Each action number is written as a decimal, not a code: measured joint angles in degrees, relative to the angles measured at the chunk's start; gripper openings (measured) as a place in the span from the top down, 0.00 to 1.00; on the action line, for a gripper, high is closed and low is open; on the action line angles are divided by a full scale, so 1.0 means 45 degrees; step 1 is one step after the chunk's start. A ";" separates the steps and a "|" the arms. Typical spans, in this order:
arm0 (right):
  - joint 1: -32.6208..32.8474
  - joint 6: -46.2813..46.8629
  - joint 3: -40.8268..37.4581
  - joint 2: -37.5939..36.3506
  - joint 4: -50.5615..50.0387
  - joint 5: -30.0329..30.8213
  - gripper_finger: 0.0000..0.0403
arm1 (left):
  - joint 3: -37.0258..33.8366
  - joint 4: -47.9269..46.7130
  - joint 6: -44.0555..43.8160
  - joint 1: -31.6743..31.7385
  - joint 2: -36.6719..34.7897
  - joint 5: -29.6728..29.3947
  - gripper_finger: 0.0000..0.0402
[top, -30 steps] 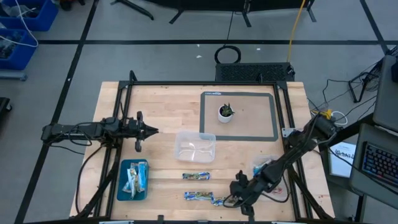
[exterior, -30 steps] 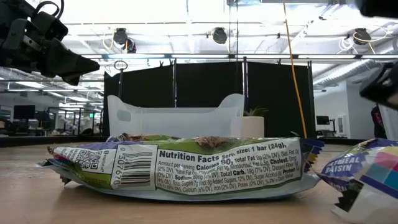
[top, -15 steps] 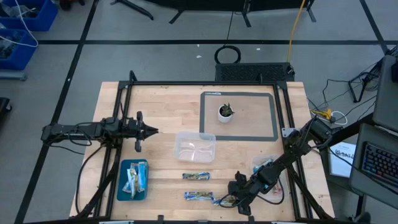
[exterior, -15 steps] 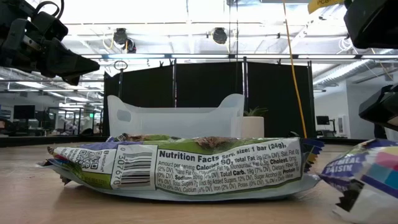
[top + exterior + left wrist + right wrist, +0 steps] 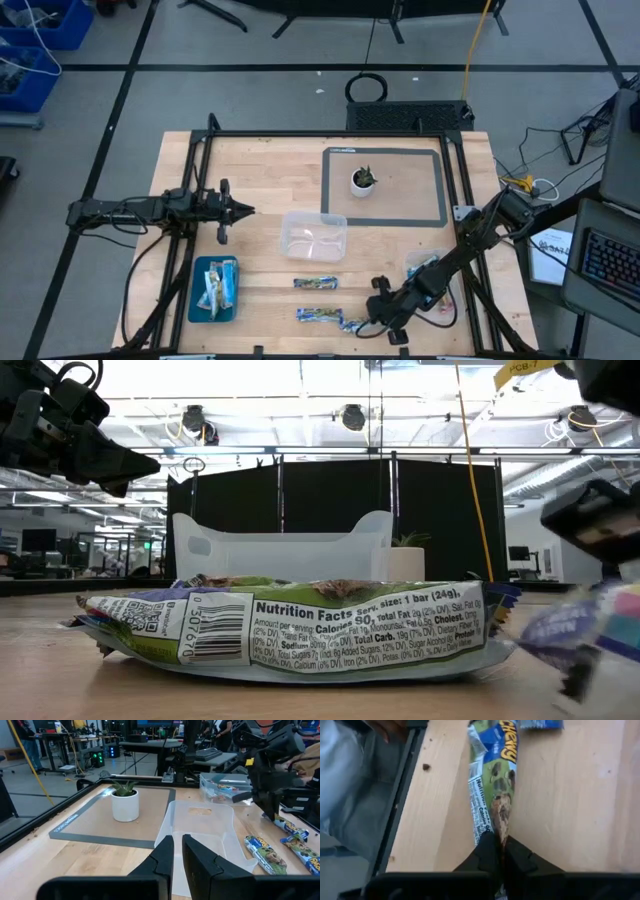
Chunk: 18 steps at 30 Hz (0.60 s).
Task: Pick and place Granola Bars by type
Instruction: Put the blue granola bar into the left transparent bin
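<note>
My right gripper (image 5: 372, 318) is low over the table's near edge, shut on a blue-green patterned Granola Bar (image 5: 492, 775), which shows blurred at the right of the low view (image 5: 590, 635). Two more Granola Bars lie flat on the wood to its left, one (image 5: 322, 316) near the edge and one (image 5: 317, 284) farther in. My left gripper (image 5: 248, 211) hangs shut with nothing in it above the table's left half, pointing toward the clear tub (image 5: 315, 236). My right gripper pinches the bar's near end (image 5: 499, 822) between its two fingers. The fingers (image 5: 487, 851) come slanting down from the table's right and lie along the bar. The rest of the bar stretches away from them over the wood; whether it is lifted, I cannot tell.
A blue tray (image 5: 196, 300) with bars sits at the near left. A clear tub (image 5: 412, 262) with bars stands at the near right, beside my right arm. A white pot with a plant (image 5: 362, 181) stands on a grey mat (image 5: 435, 215) at the far right.
My right gripper has come down a little toward the table's left and taken hold of the bar's end. That bar has shifted and now shows blurred in the low view.
</note>
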 joint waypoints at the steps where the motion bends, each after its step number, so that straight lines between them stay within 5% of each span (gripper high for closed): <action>1: 0.0000 -0.0195 -0.0013 -0.0174 0.0014 0.0047 0.99 | 0.0000 0.0000 -0.0001 0.0000 0.0000 0.0000 0.90; 12: -0.0730 -0.5094 0.0006 -0.4381 0.0429 0.1699 1.00 | 0.0000 0.0007 -0.0001 -0.0004 -0.0002 0.0000 0.90; 18: -0.3125 -0.6808 0.0018 -0.5659 0.2123 0.0115 1.00 | 0.0000 0.0004 -0.0001 0.0000 0.0000 0.0000 0.90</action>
